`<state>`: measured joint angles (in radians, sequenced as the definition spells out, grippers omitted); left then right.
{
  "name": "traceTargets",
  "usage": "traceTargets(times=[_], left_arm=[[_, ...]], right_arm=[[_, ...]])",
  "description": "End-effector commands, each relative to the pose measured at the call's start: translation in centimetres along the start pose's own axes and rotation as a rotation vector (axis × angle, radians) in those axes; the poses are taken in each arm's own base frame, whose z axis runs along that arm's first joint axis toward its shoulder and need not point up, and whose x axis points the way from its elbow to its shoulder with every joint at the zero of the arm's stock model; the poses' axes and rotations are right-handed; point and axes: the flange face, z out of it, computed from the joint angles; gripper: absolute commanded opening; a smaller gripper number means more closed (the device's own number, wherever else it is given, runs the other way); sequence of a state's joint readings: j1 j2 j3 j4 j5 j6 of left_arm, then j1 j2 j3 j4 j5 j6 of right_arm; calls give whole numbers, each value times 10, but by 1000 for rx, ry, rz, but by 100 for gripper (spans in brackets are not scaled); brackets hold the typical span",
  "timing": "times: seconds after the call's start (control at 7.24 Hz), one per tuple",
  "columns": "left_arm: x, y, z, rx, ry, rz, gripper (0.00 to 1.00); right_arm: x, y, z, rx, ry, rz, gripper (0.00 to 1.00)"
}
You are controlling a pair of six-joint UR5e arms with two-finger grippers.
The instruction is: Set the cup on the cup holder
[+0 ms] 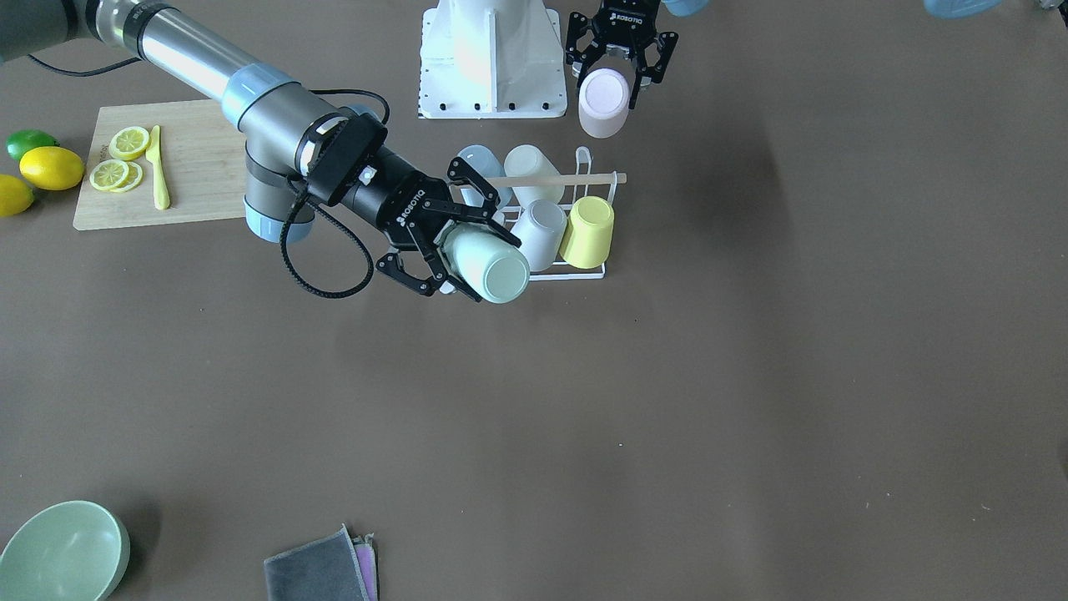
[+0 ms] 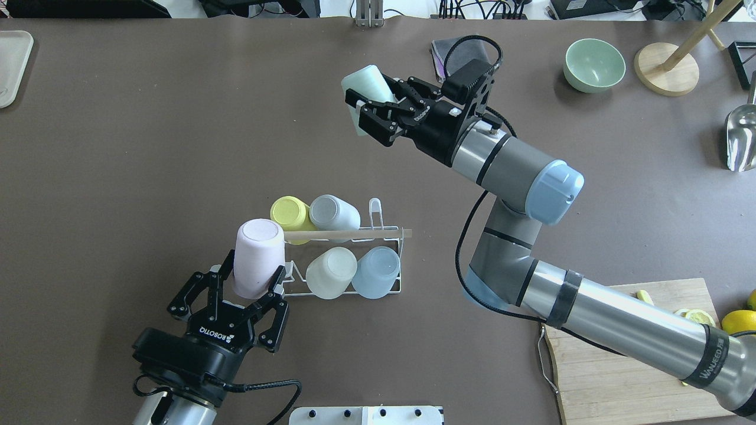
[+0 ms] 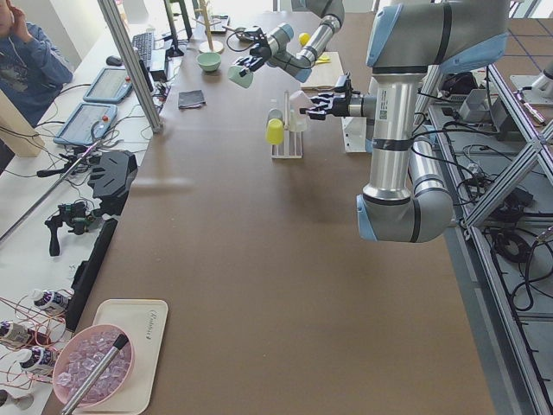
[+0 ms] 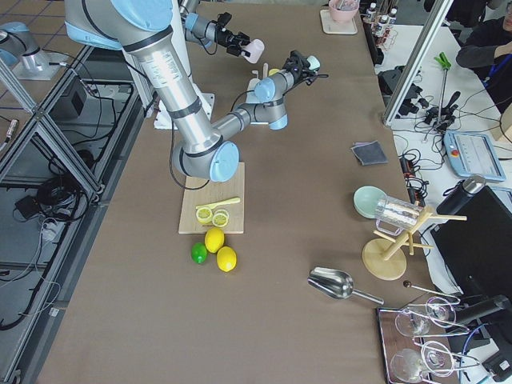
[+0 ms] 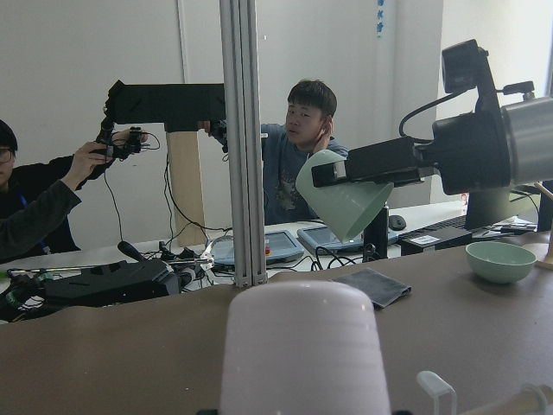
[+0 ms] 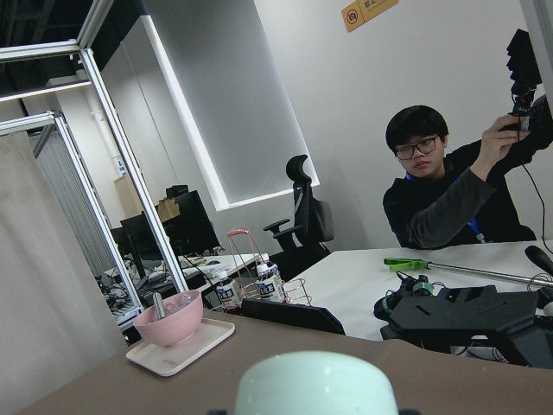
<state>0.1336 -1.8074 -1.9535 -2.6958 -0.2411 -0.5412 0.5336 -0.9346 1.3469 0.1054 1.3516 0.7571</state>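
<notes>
The cup holder, a white wire rack [image 2: 387, 290] with a wooden dowel [image 2: 348, 235] across its top, stands mid-table and carries a yellow, a grey, a cream and a light blue cup. It also shows in the front view [image 1: 584, 271]. My left gripper [image 2: 253, 268] is shut on a lilac cup [image 2: 257, 254], held beside the dowel's left end on the robot's side [image 1: 602, 100]. My right gripper [image 2: 369, 100] is shut on a mint-green cup [image 2: 366, 85], held tilted in the air beyond the rack [image 1: 488, 263].
A cutting board [image 1: 196, 167] with lemon slices and a yellow knife lies on my right, with lemons and a lime [image 1: 50, 167] beside it. A green bowl [image 2: 593, 64], a grey cloth [image 1: 321, 568], a wooden stand [image 2: 667, 71] and a metal scoop [image 2: 741, 136] sit at the far right.
</notes>
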Motion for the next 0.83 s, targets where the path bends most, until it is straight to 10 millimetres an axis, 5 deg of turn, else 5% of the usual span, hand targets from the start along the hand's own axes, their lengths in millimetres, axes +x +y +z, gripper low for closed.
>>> traceTargets(times=[0.0,0.69], left_arm=[[6,17,1,-8,-4,-10,63],[9,21,4,1,-27,14,62]], right_arm=[[-29,44,-19,34,-25,58,0],[-21,60,-28,43,-42,0,0]])
